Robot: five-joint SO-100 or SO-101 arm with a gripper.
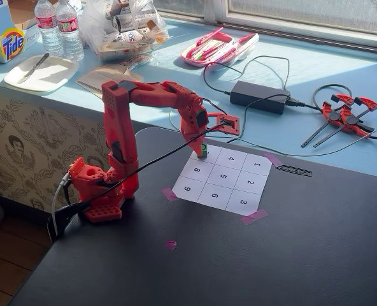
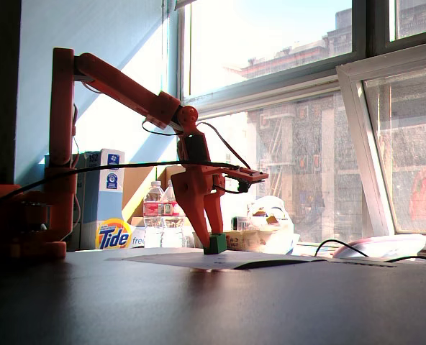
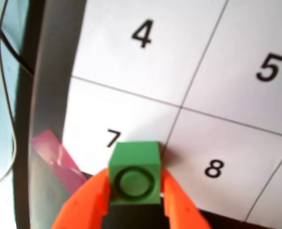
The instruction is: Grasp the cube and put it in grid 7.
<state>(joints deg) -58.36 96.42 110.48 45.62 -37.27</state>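
Observation:
The small green cube, with a dark ring on top, sits between the two orange fingers of my gripper, which is shut on it. It is over the near edge of grid 7, the corner square of the white numbered sheet, close to the line shared with square 8. In a fixed view the red arm reaches down to that far-left corner, with the gripper on the cube. In the low fixed view the cube is at paper level under the gripper.
Pink tape holds the sheet's corners, and a pink tape spot lies on the black table. Behind on the blue ledge are a power adapter, red clamps, a plate and a Tide box.

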